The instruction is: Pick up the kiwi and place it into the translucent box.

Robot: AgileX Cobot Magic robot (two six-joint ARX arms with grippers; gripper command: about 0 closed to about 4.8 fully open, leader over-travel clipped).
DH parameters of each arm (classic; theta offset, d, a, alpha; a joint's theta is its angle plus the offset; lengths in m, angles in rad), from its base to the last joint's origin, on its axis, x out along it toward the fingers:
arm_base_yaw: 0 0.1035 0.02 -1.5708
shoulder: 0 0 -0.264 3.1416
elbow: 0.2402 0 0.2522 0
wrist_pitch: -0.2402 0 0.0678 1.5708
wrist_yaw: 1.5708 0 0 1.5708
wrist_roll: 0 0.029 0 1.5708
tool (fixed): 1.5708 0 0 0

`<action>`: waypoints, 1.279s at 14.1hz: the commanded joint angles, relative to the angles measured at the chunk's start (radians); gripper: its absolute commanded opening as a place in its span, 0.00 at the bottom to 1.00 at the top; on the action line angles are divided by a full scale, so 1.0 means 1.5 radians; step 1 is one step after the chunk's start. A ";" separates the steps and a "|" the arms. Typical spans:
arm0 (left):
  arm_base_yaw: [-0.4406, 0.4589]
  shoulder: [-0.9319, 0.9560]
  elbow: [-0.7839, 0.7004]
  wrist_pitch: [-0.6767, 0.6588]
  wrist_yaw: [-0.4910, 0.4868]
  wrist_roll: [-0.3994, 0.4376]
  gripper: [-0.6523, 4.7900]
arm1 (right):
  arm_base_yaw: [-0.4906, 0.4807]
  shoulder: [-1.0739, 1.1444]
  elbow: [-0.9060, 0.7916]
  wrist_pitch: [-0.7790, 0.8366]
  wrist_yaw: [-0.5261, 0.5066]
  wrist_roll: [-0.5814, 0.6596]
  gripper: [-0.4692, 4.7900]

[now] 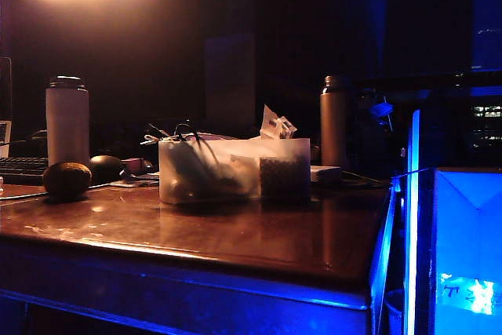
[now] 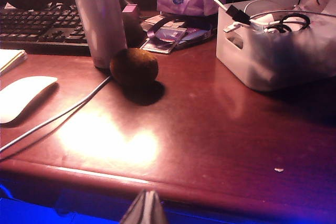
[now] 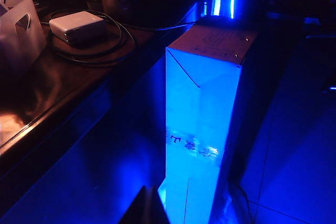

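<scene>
The kiwi (image 1: pixel 67 179), a dull brown oval, lies on the wooden table near its left end, beside a white bottle (image 1: pixel 67 119). In the left wrist view the kiwi (image 2: pixel 134 67) rests against that bottle's base. The translucent box (image 1: pixel 234 169) stands mid-table with cables and a packet inside; the left wrist view has the box (image 2: pixel 273 61) off to the kiwi's side. My left gripper (image 2: pixel 149 192) is shut and empty, hanging off the table's front edge, well short of the kiwi. My right gripper (image 3: pixel 150 188) is shut, a dark wedge beside the table's end. Neither gripper shows in the exterior view.
A black mouse (image 1: pixel 106 169) and a keyboard (image 2: pixel 42 24) sit behind the kiwi. A white mouse (image 2: pixel 21 95) and its cable lie near the front edge. A metal bottle (image 1: pixel 334 121) stands at the back. A blue-lit box (image 3: pixel 205 108) stands off the table's right end, by a white adapter (image 3: pixel 76 24).
</scene>
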 commanded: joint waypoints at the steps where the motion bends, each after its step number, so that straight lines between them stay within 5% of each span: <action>1: 0.000 -0.002 -0.003 -0.010 -0.002 0.004 0.11 | 0.000 0.000 -0.003 0.000 -0.004 0.002 0.09; 6: 0.000 -0.002 -0.003 -0.008 -0.002 -0.008 0.11 | 0.000 -0.001 -0.002 0.012 -0.004 0.019 0.09; 9: 0.000 -0.002 0.005 0.146 -0.058 -0.270 0.11 | 0.000 -0.002 0.010 0.097 -0.003 0.222 0.09; 10: 0.000 -0.002 0.030 0.173 -0.096 -0.296 0.11 | 0.000 -0.002 0.035 0.092 -0.001 0.250 0.09; 12: 0.000 0.025 0.124 0.151 -0.196 -0.279 0.11 | 0.000 0.008 0.106 0.090 0.022 0.259 0.09; 14: 0.000 0.139 0.231 0.155 -0.223 -0.202 0.11 | -0.001 0.070 0.200 0.090 0.047 0.258 0.09; 16: 0.000 0.315 0.369 0.152 -0.192 -0.115 0.11 | -0.001 0.188 0.300 0.091 0.042 0.237 0.09; 18: 0.000 0.547 0.574 0.052 -0.067 -0.036 0.11 | 0.000 0.366 0.439 0.091 -0.035 0.132 0.09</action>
